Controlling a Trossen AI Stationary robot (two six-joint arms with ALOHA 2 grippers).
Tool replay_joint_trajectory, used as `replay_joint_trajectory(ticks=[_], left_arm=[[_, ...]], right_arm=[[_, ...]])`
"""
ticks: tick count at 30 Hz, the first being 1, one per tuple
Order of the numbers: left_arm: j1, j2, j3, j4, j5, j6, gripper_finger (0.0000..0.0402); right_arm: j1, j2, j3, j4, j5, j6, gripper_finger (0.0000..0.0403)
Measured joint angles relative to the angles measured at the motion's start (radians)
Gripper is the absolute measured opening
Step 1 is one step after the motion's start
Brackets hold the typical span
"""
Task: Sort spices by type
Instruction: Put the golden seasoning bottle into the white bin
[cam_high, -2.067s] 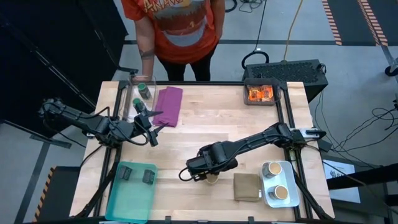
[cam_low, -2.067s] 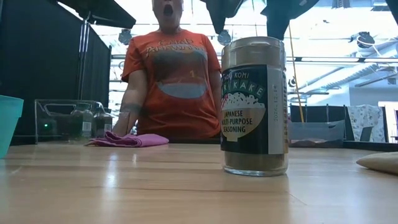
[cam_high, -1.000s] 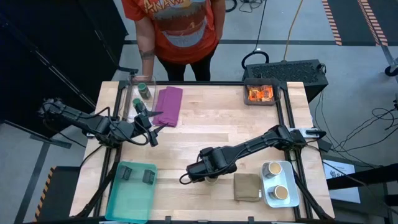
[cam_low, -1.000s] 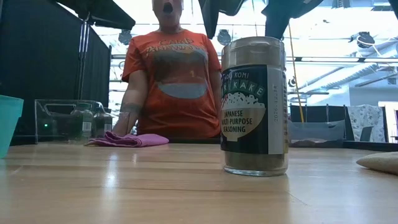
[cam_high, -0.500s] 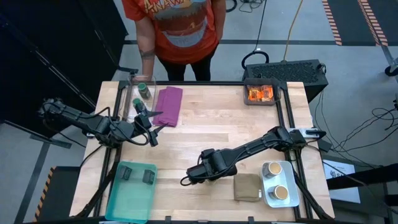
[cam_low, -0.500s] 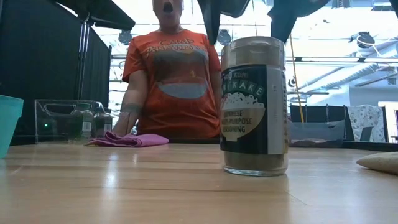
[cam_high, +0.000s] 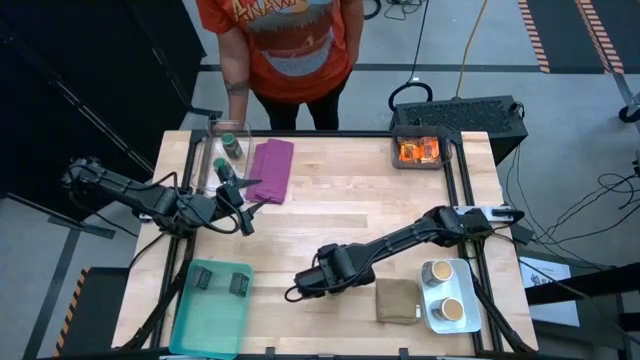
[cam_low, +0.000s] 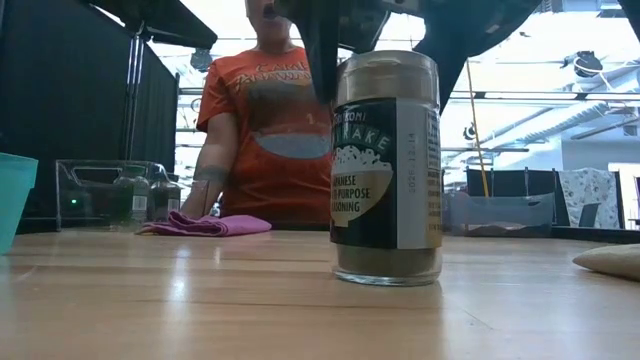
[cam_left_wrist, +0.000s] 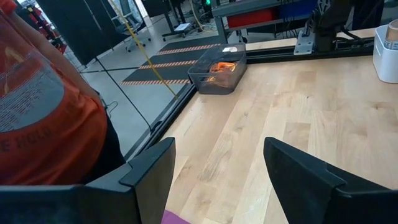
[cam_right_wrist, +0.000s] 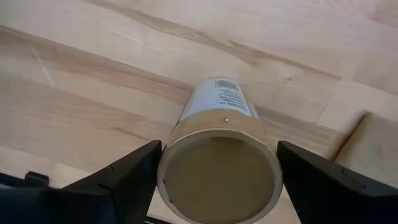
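My right gripper (cam_right_wrist: 217, 180) sits low over the front middle of the table (cam_high: 330, 200), with its jaws spread on either side of a tan-topped jar (cam_low: 386, 165). In the right wrist view the two fingers (cam_right_wrist: 127, 177) flank the round lid with a thin gap on each side, so I read the jaws as released and not pressing on the jar. The jar stands upright on the wood, and the low view shows its dark label reading "Japanese multi-purpose seasoning". In the high view the right gripper (cam_high: 312, 283) hides the jar, just left of the olive cloth (cam_high: 397, 300).

My left gripper (cam_high: 243, 205) waits over the left side of the table, near the purple cloth (cam_high: 270, 169). The left wrist view shows its jaws apart with bare wood between them.

Two green-lidded jars (cam_high: 231, 146) stand in a clear bin (cam_high: 207, 150) at the back left corner. Orange packets (cam_high: 419, 151) lie in a dark bin (cam_high: 418, 163) at the back right. Two dark blocks (cam_high: 238, 284) rest in a teal tray (cam_high: 205, 320) at the front left. Two tan-topped cups (cam_high: 445, 290) sit in a white tray (cam_high: 462, 295) at the front right, just beside the olive cloth.

A person in an orange shirt (cam_high: 280, 50) stands behind the table, with a hand (cam_high: 228, 122) near the clear bin.
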Motion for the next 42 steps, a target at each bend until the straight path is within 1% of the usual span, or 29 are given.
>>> replay_joint_trajectory(ticks=[15, 21, 24, 30, 38, 42], left_arm=[[0.000, 0.000, 0.000, 0.000, 0.000, 0.000, 0.0251], [0.000, 0.000, 0.000, 0.000, 0.000, 0.000, 0.0251], [0.000, 0.000, 0.000, 0.000, 0.000, 0.000, 0.0251], [0.000, 0.000, 0.000, 0.000, 0.000, 0.001, 0.0251], [0.000, 0.000, 0.000, 0.000, 0.000, 0.001, 0.0251], [0.000, 0.000, 0.000, 0.000, 0.000, 0.001, 0.0251]], right_arm=[[-0.001, 0.006, 0.000, -0.003, -0.001, -0.035, 0.0302], [-0.001, 0.006, -0.051, 0.010, -0.014, -0.036, 0.0301], [-0.001, 0.007, -0.059, 0.020, -0.024, -0.039, 0.0292], [-0.001, 0.006, -0.059, 0.024, -0.030, -0.039, 0.0246], [-0.006, 0.003, -0.048, 0.022, -0.057, -0.062, 0.0246], [-0.020, -0.032, 0.003, 0.001, -0.056, -0.094, 0.0246]])
